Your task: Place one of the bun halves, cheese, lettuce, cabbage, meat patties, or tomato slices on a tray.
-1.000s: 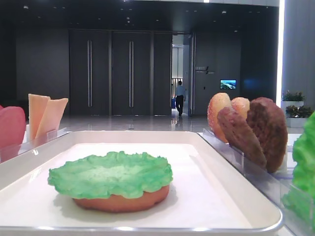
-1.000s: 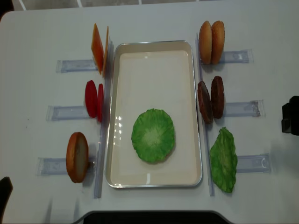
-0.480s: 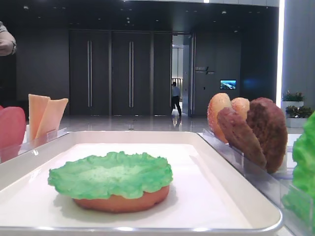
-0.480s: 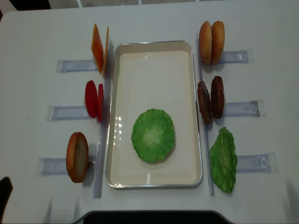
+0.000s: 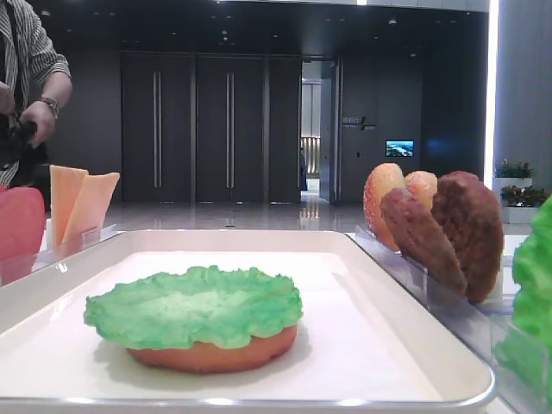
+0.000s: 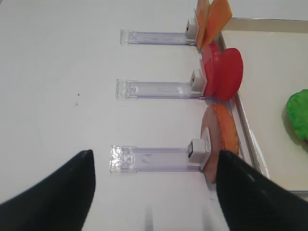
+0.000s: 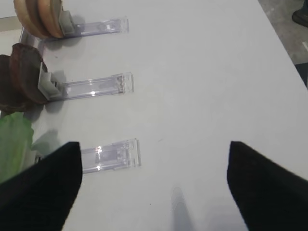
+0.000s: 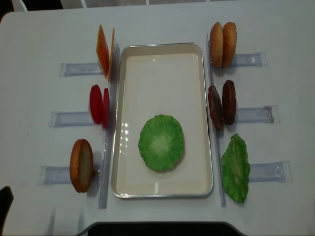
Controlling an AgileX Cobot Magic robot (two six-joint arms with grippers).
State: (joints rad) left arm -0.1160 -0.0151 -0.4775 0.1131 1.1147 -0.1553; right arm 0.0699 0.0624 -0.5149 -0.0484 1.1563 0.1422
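The tray (image 8: 162, 54) holds a lettuce (image 8: 161, 142) leaf atop a bun half (image 5: 207, 355). Right of the tray, the right gripper (image 7: 154, 187) is open and empty; left of it, the left gripper (image 6: 154, 192) likewise. Risk: upright patties (image 8: 221, 104) may topple if nudged sideways.

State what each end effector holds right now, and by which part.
Nothing is held. The right end effector and the left end effector both hang open over bare table, apart from every ingredient.

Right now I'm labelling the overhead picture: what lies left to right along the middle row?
Tomato slices → tray → meat patties → clear holder.
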